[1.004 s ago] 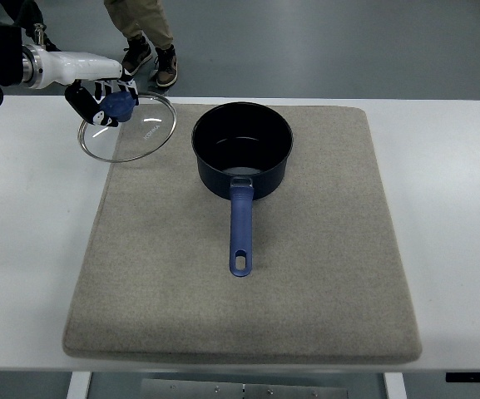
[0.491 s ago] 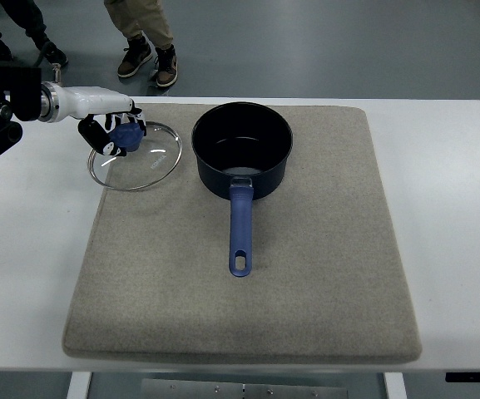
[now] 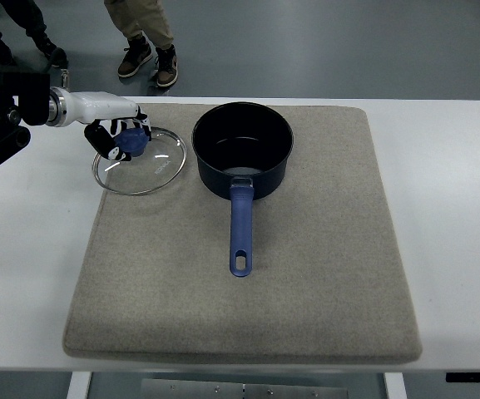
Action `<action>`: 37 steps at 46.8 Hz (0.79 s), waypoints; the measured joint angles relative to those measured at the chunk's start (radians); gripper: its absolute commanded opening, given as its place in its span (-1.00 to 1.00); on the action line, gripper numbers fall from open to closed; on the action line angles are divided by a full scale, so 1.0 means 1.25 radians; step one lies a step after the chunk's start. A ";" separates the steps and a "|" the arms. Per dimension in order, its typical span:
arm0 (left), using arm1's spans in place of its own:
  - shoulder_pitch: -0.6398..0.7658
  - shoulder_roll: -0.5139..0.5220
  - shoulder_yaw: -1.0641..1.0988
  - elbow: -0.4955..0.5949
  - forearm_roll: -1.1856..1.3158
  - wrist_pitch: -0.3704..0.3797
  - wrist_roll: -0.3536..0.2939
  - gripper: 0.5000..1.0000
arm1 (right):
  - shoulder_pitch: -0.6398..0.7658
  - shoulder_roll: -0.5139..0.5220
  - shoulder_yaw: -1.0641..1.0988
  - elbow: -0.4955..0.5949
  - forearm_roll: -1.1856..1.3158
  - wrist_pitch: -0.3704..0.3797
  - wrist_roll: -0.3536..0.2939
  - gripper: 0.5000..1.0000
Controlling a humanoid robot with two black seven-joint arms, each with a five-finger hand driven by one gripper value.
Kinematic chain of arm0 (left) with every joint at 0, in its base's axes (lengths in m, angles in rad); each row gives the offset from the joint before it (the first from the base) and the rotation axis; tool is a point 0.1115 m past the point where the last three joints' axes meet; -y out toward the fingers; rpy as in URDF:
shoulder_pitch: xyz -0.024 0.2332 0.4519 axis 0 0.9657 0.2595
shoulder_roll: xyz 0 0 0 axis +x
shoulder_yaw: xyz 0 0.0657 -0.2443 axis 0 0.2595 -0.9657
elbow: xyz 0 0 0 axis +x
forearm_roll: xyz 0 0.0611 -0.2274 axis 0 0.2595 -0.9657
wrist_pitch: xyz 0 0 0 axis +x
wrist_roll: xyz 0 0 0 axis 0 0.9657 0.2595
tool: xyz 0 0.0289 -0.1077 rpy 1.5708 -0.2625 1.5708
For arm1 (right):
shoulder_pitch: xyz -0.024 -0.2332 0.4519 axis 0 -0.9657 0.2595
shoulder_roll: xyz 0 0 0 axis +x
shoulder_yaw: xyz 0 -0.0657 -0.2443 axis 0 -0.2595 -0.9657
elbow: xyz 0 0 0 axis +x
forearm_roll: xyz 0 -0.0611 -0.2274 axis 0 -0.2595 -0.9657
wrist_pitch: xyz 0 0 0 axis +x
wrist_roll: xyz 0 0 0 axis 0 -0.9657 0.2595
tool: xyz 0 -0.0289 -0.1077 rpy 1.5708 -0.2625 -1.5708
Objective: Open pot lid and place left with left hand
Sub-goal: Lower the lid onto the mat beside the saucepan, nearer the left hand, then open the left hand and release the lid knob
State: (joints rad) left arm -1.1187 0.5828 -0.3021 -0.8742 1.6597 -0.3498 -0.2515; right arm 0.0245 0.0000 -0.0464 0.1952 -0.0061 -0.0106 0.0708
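The glass lid [image 3: 140, 160] is rigid, smooth and breakable I'd judge, so its blue knob [image 3: 134, 142] is the only safe place to hold. It's clear with a metal rim, sitting just left of the dark blue pot [image 3: 242, 148], on the grey mat [image 3: 306, 274]. My left hand [image 3: 116, 137] has its fingers curled round that knob

The pot [image 3: 242, 150] is dark blue, uncovered, upright on the grey mat, its long blue handle pointing toward the camera. The glass lid [image 3: 140, 160], metal-rimmed with a blue knob, lies just left of it; its left edge overhangs the mat.
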 measured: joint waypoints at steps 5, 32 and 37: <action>0.000 0.000 0.000 0.000 -0.002 0.000 0.000 0.28 | 0.000 0.000 0.000 0.000 0.000 0.000 0.000 0.67; -0.001 0.001 -0.006 0.049 -0.280 0.044 0.001 0.96 | 0.000 0.000 0.000 0.000 0.000 0.000 0.000 0.67; 0.002 0.001 -0.005 0.086 -0.460 0.080 0.001 0.96 | 0.000 0.000 0.000 0.000 0.000 0.000 0.000 0.67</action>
State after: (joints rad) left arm -1.1162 0.5845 -0.3082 -0.7669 1.0844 -0.2498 -0.2497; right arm 0.0246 0.0000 -0.0461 0.1951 -0.0061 -0.0109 0.0707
